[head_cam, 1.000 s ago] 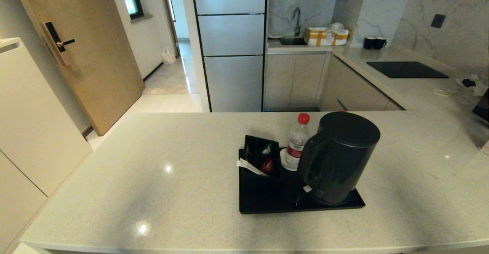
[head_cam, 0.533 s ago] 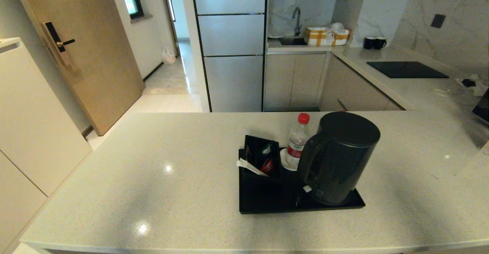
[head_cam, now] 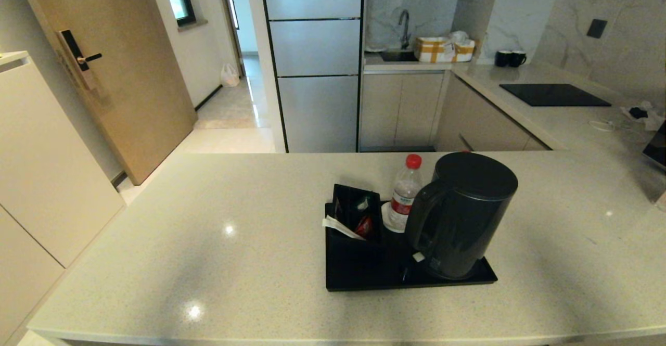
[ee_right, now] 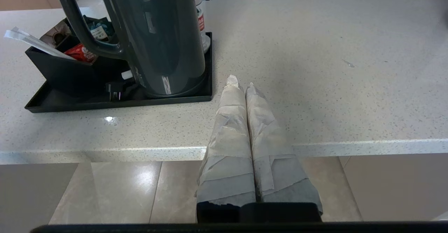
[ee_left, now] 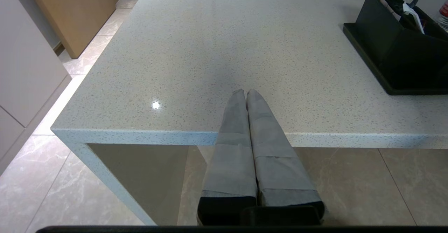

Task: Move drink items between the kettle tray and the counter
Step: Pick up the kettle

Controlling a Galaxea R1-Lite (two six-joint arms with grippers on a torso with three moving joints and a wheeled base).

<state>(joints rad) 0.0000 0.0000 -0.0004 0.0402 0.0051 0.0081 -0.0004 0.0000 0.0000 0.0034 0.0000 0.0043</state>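
Note:
The dark grey kettle (head_cam: 460, 213) stands on the right part of the black kettle tray (head_cam: 364, 281), its loop handle facing left. One clear water bottle (head_cam: 405, 192) with a red cap stands on the tray just behind the kettle; a second bottle is hidden. The tray rests on the beige speckled counter (head_cam: 208, 242). Neither gripper shows in the head view. My left gripper (ee_left: 244, 92) is shut and empty over the counter's front edge, left of the tray (ee_left: 367, 64). My right gripper (ee_right: 239, 81) is shut and empty, just right of the tray (ee_right: 115, 103) and kettle (ee_right: 157, 36).
A black box of sachets (head_cam: 356, 216) fills the tray's left part. Far behind, a black hob (head_cam: 554, 95), two black mugs (head_cam: 509, 58) and a sink (head_cam: 398, 54) lie on another counter. A cable (head_cam: 606, 125) lies at the far right.

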